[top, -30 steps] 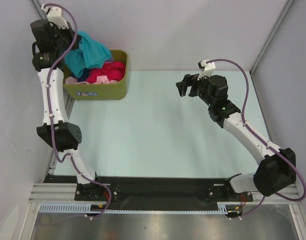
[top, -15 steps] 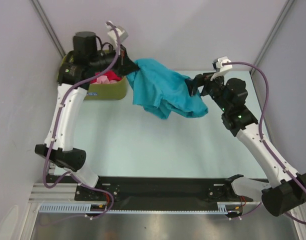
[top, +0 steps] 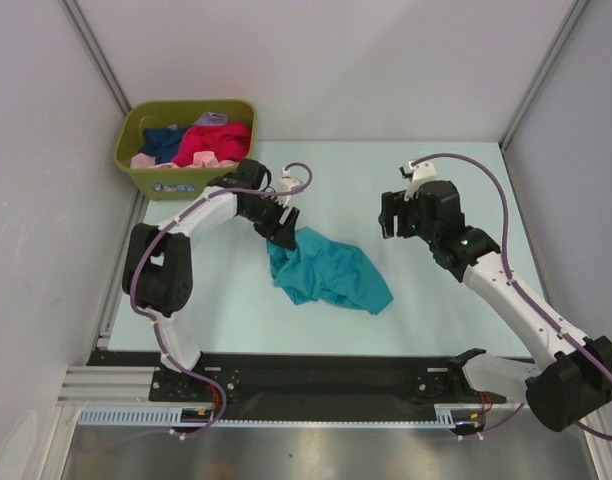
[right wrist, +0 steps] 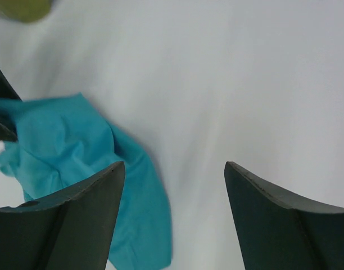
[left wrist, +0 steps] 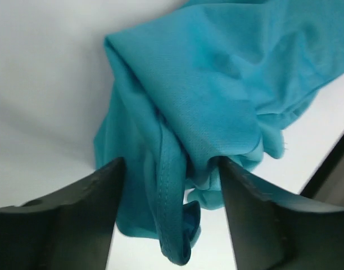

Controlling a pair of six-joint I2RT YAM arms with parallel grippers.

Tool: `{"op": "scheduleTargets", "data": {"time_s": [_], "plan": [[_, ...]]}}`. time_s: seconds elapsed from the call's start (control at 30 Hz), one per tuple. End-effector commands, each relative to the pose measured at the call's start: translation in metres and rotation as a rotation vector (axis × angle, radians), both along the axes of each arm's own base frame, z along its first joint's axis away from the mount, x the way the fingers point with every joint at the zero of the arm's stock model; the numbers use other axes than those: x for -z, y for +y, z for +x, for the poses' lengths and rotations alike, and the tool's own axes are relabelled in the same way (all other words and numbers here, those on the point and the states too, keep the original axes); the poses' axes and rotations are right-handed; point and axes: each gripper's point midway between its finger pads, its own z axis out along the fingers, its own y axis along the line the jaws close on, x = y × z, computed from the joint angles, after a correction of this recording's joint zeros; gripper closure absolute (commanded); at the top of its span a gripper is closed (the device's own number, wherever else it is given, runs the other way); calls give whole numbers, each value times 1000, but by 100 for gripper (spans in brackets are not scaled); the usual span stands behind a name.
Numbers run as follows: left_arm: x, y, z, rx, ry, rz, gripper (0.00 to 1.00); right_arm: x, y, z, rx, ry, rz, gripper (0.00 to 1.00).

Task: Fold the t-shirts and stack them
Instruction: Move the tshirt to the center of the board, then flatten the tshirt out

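A teal-blue t-shirt (top: pixel 331 275) lies crumpled on the pale table (top: pixel 386 170), between the two arms. My left gripper (top: pixel 279 228) is at the shirt's upper left end. In the left wrist view its jaws (left wrist: pixel 171 163) stand apart, with a loose fold of the teal cloth (left wrist: pixel 217 84) hanging between them, not pinched. My right gripper (top: pixel 389 215) hovers open to the right of the shirt, and in the right wrist view (right wrist: pixel 173 166) bare table and part of the teal shirt lie between its fingers, the rest off to its left. More t-shirts lie in the bin: magenta-red (top: pixel 214 140), navy (top: pixel 164 140), pale pink (top: pixel 146 160).
The olive-green bin (top: pixel 186 182) stands at the back left corner of the table, close behind the left arm's elbow. Grey walls and frame posts close in the left, back and right sides. The black base rail (top: pixel 316 375) runs along the near edge.
The left arm swung the teal shirt out of the bin, across and down onto the table, then its jaws opened. The right gripper moved back from the shirt and stayed open.
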Motion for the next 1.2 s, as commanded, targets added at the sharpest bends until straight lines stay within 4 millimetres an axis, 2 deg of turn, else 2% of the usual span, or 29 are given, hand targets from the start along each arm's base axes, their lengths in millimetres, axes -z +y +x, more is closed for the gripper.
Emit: {"op": "scheduleTargets", "data": {"time_s": [0.0,0.03,0.1,0.13,0.17,0.23,0.27,0.3,0.33,0.37,0.43,0.47,0.5,0.57,0.6,0.67,0.7,0.73,0.77,0.8,0.83,0.87,0.9,1.0,1.03,1.07,1.13,1.17], "plan": [[-23,10,28,10,-196,39,24,29,-3,-21,46,128,-47,26],[-28,10,28,0,-211,28,19,37,1,-26,34,151,-59,27],[-46,14,18,-21,-255,8,16,51,24,-44,-43,180,-98,31],[-54,15,15,-38,-272,-12,14,67,31,-52,-69,207,-127,33],[-61,22,6,-57,-275,-30,13,71,54,-66,-138,201,-140,35],[-66,33,-2,-112,-254,-58,12,78,77,-78,-203,206,-169,38],[-66,48,-2,-159,-238,-72,11,88,100,-90,-276,216,-195,38],[-63,60,-12,-192,-222,-81,9,90,113,-96,-314,214,-201,38],[-60,82,-9,-269,-207,-85,6,86,129,-95,-340,193,-188,37],[-56,95,-11,-314,-202,-73,6,99,140,-96,-350,217,-213,36],[-52,123,-17,-401,-203,-51,6,103,163,-97,-350,210,-227,32],[-51,128,-21,-412,-212,-36,6,92,178,-92,-345,183,-209,32],[-45,134,-26,-426,-214,2,6,110,188,-92,-349,201,-245,30],[-49,147,-34,-432,-248,33,7,113,207,-83,-348,182,-239,29],[-50,148,-36,-429,-254,38,6,137,210,-79,-327,219,-281,30],[-51,148,-39,-437,-257,38,6,159,201,-72,-253,266,-348,30],[-53,146,-39,-432,-255,26,7,161,203,-69,-244,270,-362,31],[-53,145,-40,-428,-247,22,7,178,199,-69,-233,300,-407,33],[-53,145,-40,-429,-244,21,7,182,198,-68,-225,304,-415,38],[-56,145,-39,-436,-247,19,7,185,197,-67,-219,310,-417,52],[-56,146,-38,-444,-245,25,8,184,197,-66,-213,313,-407,62],[-57,146,-36,-446,-245,25,8,181,197,-63,-201,313,-392,73],[-57,145,-36,-447,-237,22,8,175,197,-62,-192,307,-382,98],[-57,142,-32,-439,-232,10,10,132,192,-50,-140,244,-335,100],[-54,140,-31,-434,-223,15,11,107,185,-50,-126,223,-304,100],[-57,141,-27,-439,-229,20,11,96,174,-45,-94,226,-273,100],[-53,124,-28,-378,-224,33,12,79,151,-45,-54,244,-239,100],[-51,121,-27,-368,-231,49,12,66,130,-43,-25,254,-191,100]]}}
